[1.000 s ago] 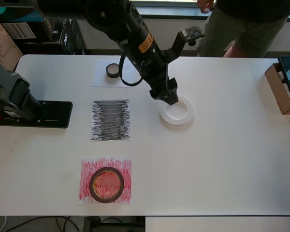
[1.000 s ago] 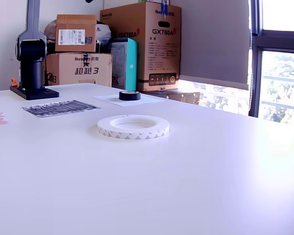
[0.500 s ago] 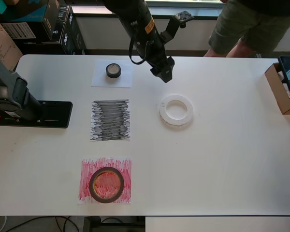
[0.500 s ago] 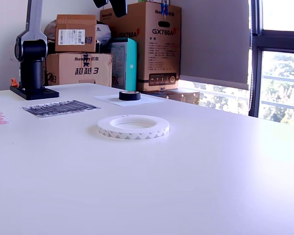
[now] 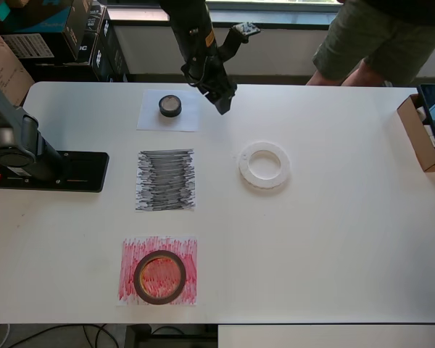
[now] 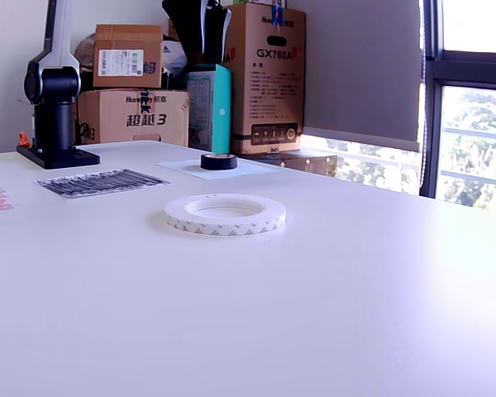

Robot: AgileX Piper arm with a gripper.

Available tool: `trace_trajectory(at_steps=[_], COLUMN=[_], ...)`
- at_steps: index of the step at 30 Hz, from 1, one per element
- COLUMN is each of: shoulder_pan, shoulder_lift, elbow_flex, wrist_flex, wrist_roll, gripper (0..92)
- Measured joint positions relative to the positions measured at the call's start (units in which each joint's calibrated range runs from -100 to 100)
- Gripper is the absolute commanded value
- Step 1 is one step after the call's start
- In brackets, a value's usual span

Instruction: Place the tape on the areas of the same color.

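Your dark-red tape roll (image 5: 159,277) sits on red-scribbled paper patch (image 5: 181,250): done. Small black tape roll (image 5: 170,106) sits on plain white paper patch (image 5: 149,117), black-scribbled patch (image 5: 166,179) beside it bare; flat white tape ring (image 5: 264,165) on table (image 5: 333,232). Both left. Black gripper (image 5: 223,104) near black roll, carries nothing; finger spread — open, how far cannot tell.

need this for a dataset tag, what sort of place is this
Probably an office or lab storeroom used as a robot test bench: a white table with a clamped arm base, stacked cardboard boxes behind it, and a window.
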Motion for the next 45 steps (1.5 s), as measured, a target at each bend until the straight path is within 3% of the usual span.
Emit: trace_trajectory(at_steps=[15,30,45], shoulder_pan=[0.53,10.47,11.31], shoulder_lift=[0.00,0.00,0.00], elbow_flex=[1.43,10.92,11.73], wrist_flex=[0.00,-0.14,-0.01], wrist_roll=[-0.24,0.19,-0.46], gripper=[82.5,82.5,82.5])
